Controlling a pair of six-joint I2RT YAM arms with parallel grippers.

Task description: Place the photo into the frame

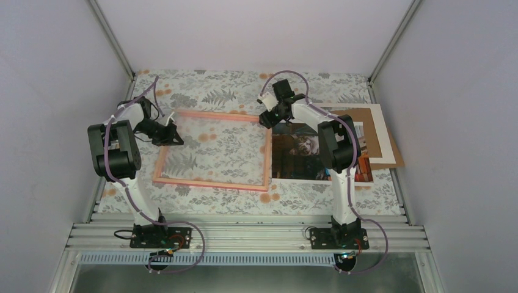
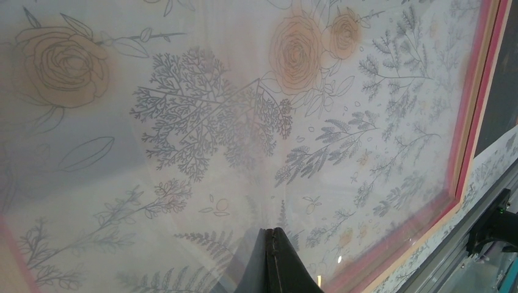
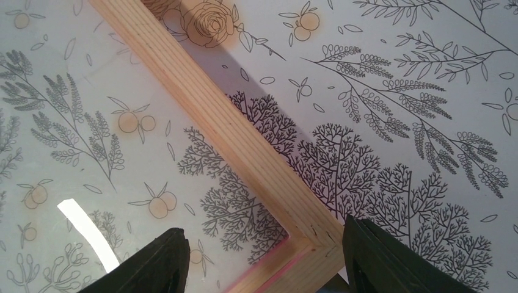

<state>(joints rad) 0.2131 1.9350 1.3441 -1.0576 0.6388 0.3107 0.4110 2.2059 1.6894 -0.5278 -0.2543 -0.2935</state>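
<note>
Photo (image 1: 299, 160) not in yet: it lies on the table (image 1: 201, 82) just right of the empty frame (image 1: 211, 184), partly hidden under the right arm. Right pincer (image 3: 264, 224) is released and straddles the frame's far corner. Left pincer (image 2: 273, 232) is clenched over the pane, can't tell if pinching anything. Next is probably to grab a photo edge and lay it in flat.

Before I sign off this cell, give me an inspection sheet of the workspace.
Surface: floral-print table, flat.
Job's things: frame lies flat, pane empty; photo flat beside its right side, partly hidden by the right arm.
Clutter: white mat and brown board far right.
Grippers: left gripper at frame's left edge, fingers together; right gripper open, straddling a frame corner.
Cables: purple cables along both arms, looped at the bases.
Surroundings: plain walls; metal rail at near edge.
</note>
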